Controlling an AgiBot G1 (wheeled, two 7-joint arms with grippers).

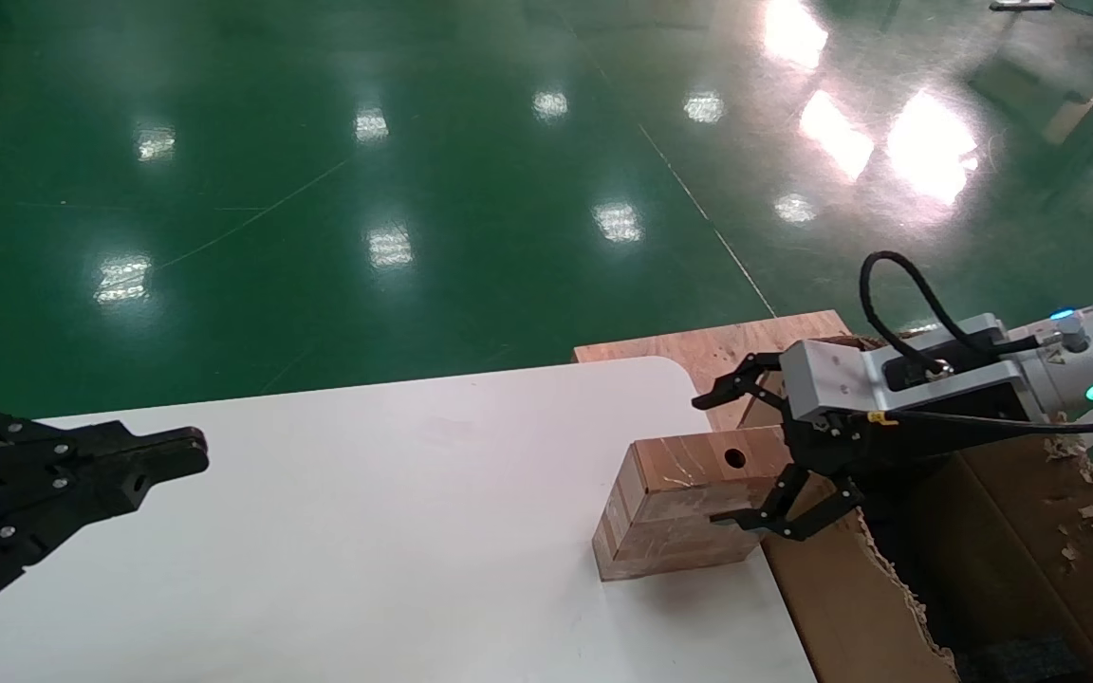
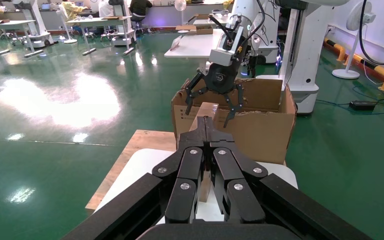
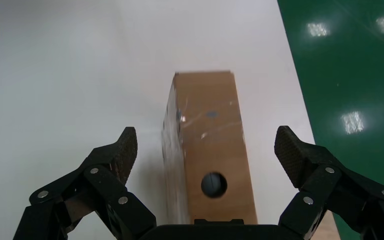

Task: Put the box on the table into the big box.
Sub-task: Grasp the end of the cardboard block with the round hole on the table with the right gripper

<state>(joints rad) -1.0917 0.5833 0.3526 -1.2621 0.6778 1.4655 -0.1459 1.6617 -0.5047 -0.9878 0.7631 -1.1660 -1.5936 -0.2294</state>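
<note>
The box (image 1: 679, 503), a small wood-grain block with a round dark hole in its top, stands on the white table (image 1: 366, 531) at its right edge, beside the big box (image 1: 841, 598). My right gripper (image 1: 710, 462) is open, with one finger on each side of the box's near end and neither touching it. The right wrist view shows the box (image 3: 210, 145) between the spread fingertips (image 3: 127, 145) of that gripper (image 3: 206, 137). My left gripper (image 1: 191, 453) is shut and empty above the table's left side, also in its wrist view (image 2: 204, 121).
A flat wooden board (image 1: 727, 341) lies under the table's far right corner. The big box has ragged torn edges and black foam (image 1: 1011, 659) inside. Green floor surrounds the table. The left wrist view shows the carton (image 2: 260, 130) beyond the table.
</note>
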